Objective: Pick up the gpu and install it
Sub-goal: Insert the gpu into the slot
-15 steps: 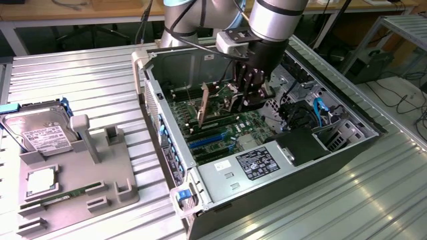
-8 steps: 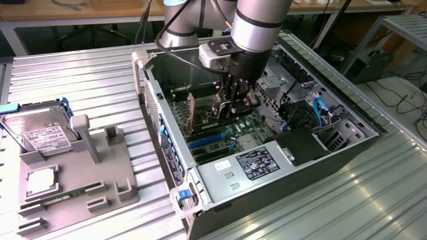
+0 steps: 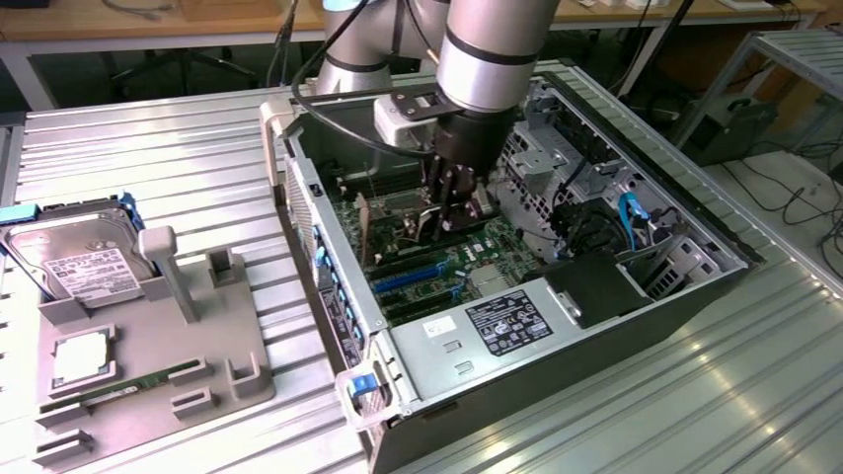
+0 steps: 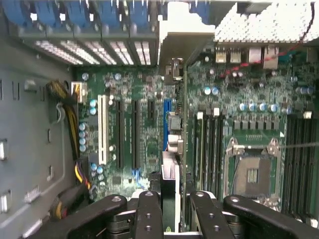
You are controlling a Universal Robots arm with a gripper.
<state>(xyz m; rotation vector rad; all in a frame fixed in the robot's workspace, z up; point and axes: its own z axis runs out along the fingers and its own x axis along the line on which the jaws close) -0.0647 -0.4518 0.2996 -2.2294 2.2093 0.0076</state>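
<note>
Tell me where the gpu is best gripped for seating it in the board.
By its upper long edge, from straight above, with the fingers on its two flat faces, as the gripper has it now. The gpu stands on edge over the motherboard, so its lower edge probably has to stay free for the slot.

A robotics lab or electronics workshop is indicated: an opened computer case [image 3: 685, 286] is laid on a ribbed aluminium workbench [image 3: 158, 158], a grey parts fixture [image 3: 197, 365] is set beside it, and wooden desks [image 3: 79, 25] with trailing cables [image 3: 804, 197] are seen behind.
</note>
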